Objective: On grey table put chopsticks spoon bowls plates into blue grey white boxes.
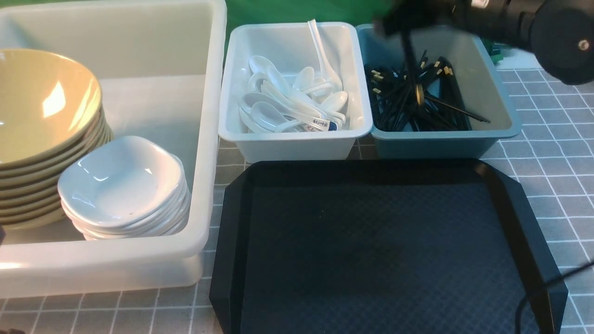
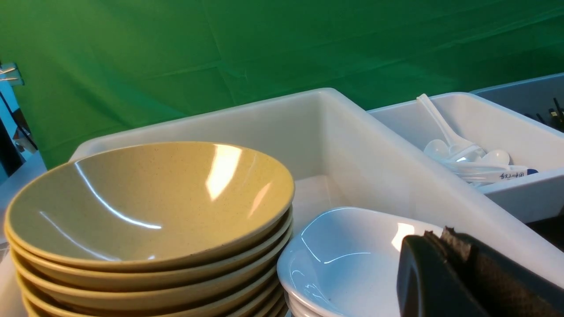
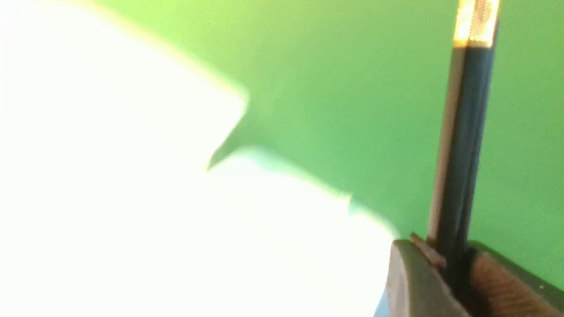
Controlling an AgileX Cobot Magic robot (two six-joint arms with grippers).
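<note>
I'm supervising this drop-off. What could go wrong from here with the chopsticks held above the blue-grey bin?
1. The right gripper fingers pinch the held chopsticks only near one end, so they hang long and upright. Released, they might topple across the rim of the blue-grey bin onto the grey table or into the white bin.
2. The piled chopsticks below lie crisscrossed; the falling pair could land on them and bounce or stay propped up.

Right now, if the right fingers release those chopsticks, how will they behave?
Likely stiff and light: the chopsticks stand straight from the right fingers. Thin and glossy, so they could slip early. Dropped, they may bounce or skid across the pile in the blue-grey bin.
</note>
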